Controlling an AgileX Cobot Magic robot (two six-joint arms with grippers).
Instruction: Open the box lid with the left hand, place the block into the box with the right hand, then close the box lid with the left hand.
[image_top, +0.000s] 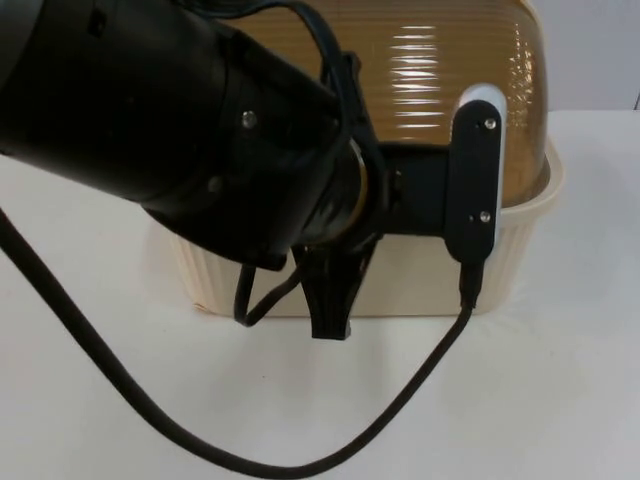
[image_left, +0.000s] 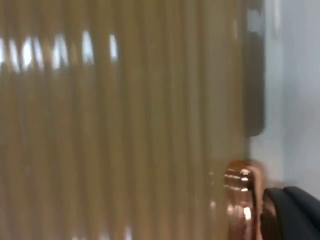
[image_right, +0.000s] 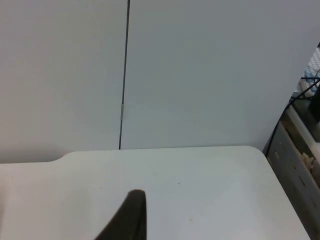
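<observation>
I had the left pincer (image_top: 330, 325) low at the centre of the frame against the cream box (image_top: 420, 285), its brown lid (image_top: 440, 70) still down, grip unreadable, so next came lifting the lid; the right pincer (image_right: 131, 217) waited over bare worktop (image_right: 210, 190).

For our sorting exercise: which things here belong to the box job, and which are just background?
Job:
box, cream
lid, amber, ribbed
left gripper, at the box's front
right gripper, waiting over the table

Background:
table
wall
</observation>
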